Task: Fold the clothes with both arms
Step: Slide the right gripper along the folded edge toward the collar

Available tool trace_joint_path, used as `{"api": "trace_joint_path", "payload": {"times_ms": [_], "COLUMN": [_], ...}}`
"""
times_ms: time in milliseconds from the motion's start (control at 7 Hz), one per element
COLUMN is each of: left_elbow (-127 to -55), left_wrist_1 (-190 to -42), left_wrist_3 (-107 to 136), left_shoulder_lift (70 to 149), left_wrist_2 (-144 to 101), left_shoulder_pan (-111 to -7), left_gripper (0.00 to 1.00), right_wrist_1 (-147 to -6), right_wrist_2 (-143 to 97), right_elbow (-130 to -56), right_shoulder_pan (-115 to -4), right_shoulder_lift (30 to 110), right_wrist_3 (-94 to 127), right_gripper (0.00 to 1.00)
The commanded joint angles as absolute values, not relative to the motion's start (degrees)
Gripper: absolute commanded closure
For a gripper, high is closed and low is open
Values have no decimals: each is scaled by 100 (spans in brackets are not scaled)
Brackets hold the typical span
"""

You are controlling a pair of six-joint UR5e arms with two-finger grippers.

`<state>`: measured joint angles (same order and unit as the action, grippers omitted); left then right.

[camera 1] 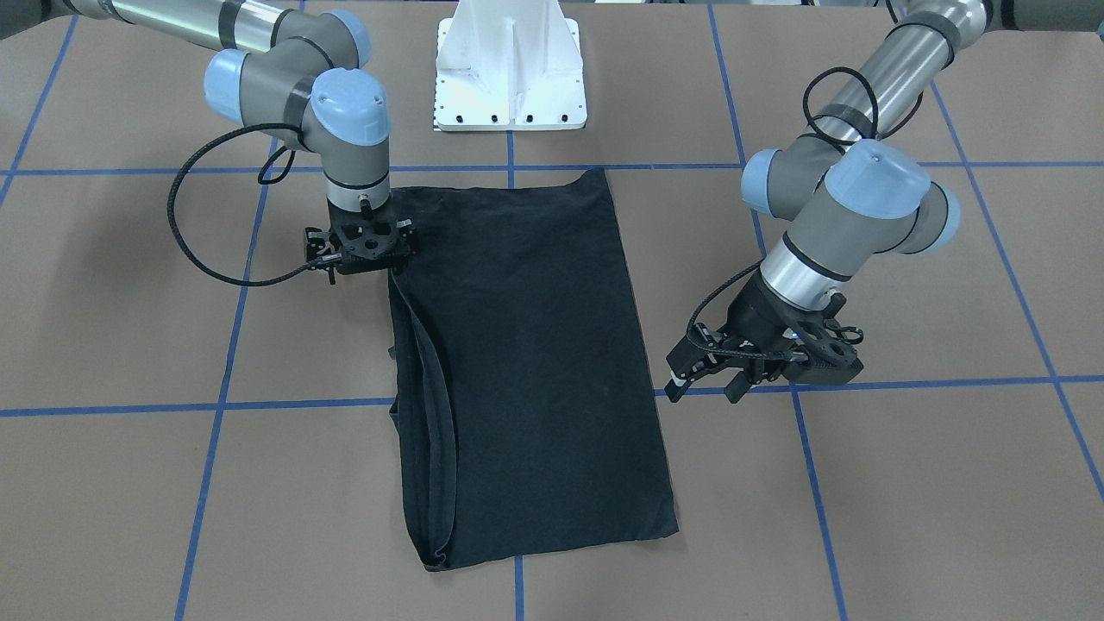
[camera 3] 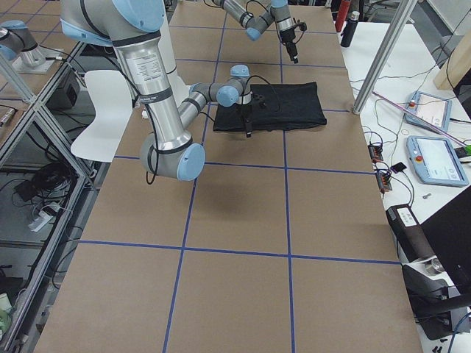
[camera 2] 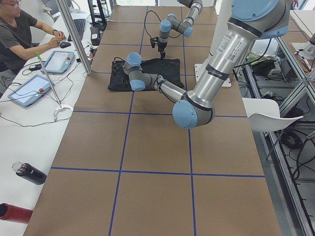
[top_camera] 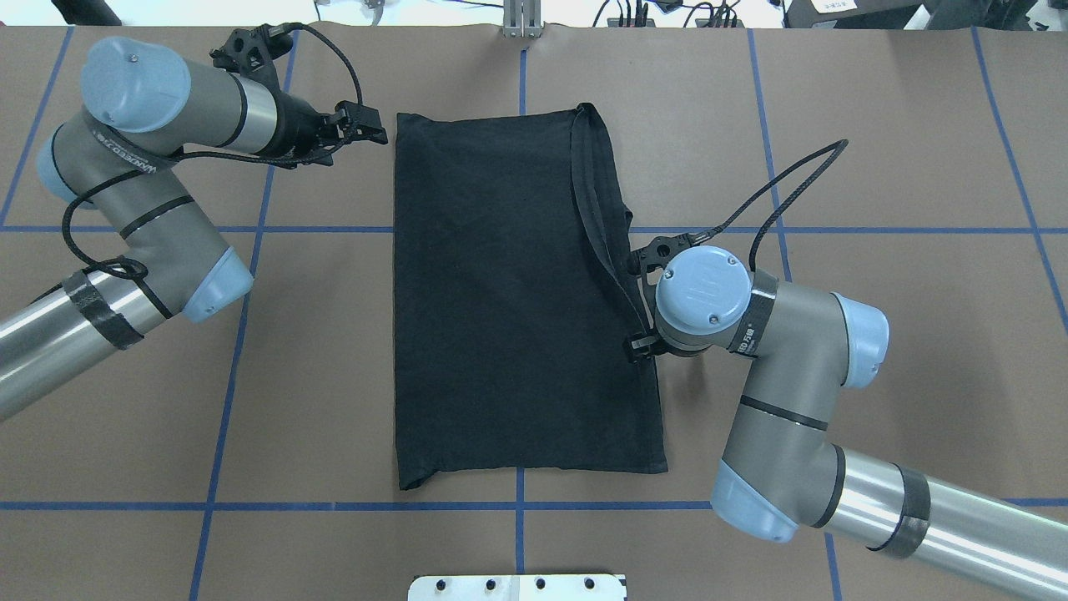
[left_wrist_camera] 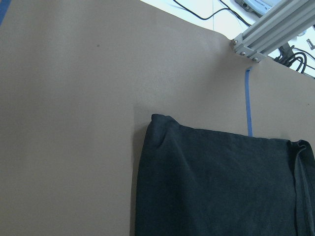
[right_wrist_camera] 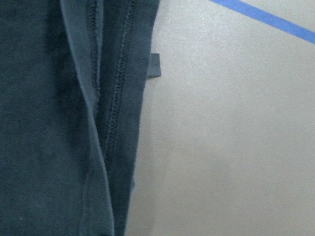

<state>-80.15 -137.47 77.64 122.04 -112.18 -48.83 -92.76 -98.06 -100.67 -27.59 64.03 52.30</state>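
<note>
**Black T-shirt, folded, flat on surface**

T-shirt (top_camera: pixel 517 300): a long rectangle lying mid-surface (top_camera: pixel 834 125), its long axis running from the robot's base toward the far edge. Plain black face up, with layered hemmed edges along the robot's right side.

Left claw (camera 1: pixel 707 384): just off the shirt's far left corner, fingers apparently spread, holding nothing.

Right claw (camera 1: pixel 371 254): pointing down over the layered edge. Its fingers are open, holding nothing.

T-shirt (top_camera: pixel 501 317) on table (top_camera: pixel 334 551); between left arm (top_camera: pixel 158 225), right arm (top_camera: pixel 784 401).

The brown table (top_camera: pixel 334 376), gridded with blue tape (top_camera: pixel 317 506), bears a folded black T-shirt (top_camera: pixel 509 309).
</note>
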Motion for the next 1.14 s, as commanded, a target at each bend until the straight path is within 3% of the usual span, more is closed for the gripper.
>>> {"api": "trace_joint_path", "payload": {"times_ms": [0, 571, 1000], "left_elbow": [-8016, -7981, -7937], "left_wrist_1": [-13746, -13764, -13807], "left_wrist_3": [7769, 7743, 7708], "left_shoulder_lift": [12208, 12191, 12182], "left_wrist_2": [-11215, -11215, -11215], "left_shoulder_pan": [-4878, -4878, -4878], "left_gripper": [0, 0, 0], "right_wrist_1": [-9264, -9255, -9246], "right_wrist_2": [-10019, -9984, -9914], "right_elbow": [-10090, -10046, -9107], "right_shoulder_pan": [-2848, -2935, -3111], "right_shoulder_lift": [6399, 5865, 5160], "right_wrist_3": [5238, 5230, 5108], "right_gripper": [0, 0, 0]}}
